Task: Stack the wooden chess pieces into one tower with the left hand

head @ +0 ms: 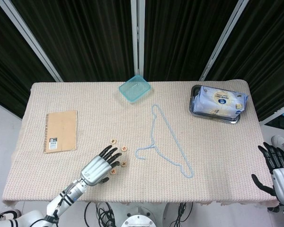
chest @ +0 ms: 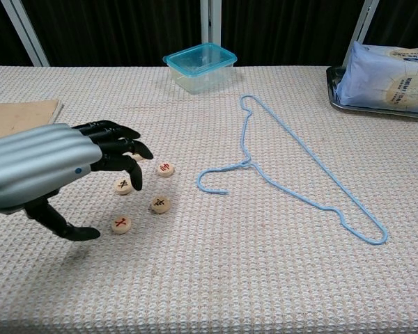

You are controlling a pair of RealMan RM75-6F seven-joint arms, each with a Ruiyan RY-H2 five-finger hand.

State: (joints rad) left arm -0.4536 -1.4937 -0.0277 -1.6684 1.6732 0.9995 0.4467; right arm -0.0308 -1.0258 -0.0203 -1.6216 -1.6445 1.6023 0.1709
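left hand (chest: 52,170) hovers at lower left of the chest view, fingers spread, holding nothing. lower it onto the nearest piece (chest: 121,224), pinch its rim, then lift straight. other pieces (chest: 166,168) lie just beyond.

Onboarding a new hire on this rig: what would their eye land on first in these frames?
Probably the left hand, big in the chest view's left foreground, fingers spread, hovering over the wooden chess pieces scattered flat and unstacked on the woven table cover. Next, the blue wire hanger lying at mid-table right of the pieces. Then the teal lidded container at the far edge.
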